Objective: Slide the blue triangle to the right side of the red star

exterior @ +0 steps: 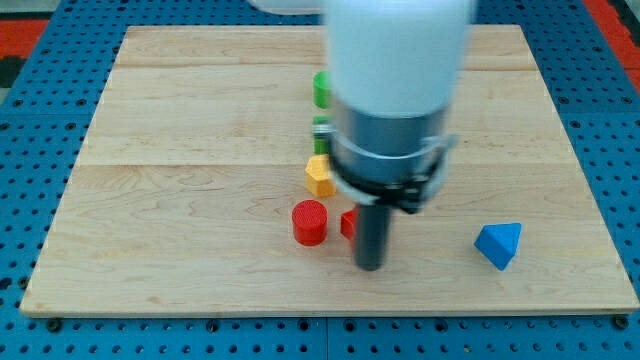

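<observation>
A pale wooden board [200,150] is seen laid on a blue perforated table [30,150]. The dark straight rod is planted low of centre, and my tip [370,266] is set on the board surface. No fingers are fitted to this arm, so nothing is clenched, grasped or released; only the rod end is presented.

The blue triangular block [499,244] is found at about 3 o'clock from my tip, well apart from it, near the board's lower right. A red block [348,223], mostly hidden behind the rod, is noted just beside the rod at 10 o'clock; its shape cannot be made out. A red cylinder [310,222] is placed at 9 o'clock from that block, near it. A yellow block [319,175] is seen at 12 o'clock from the cylinder. Two green blocks [321,89] [321,133] are partly covered by the arm's white and grey body [395,90], higher up.
</observation>
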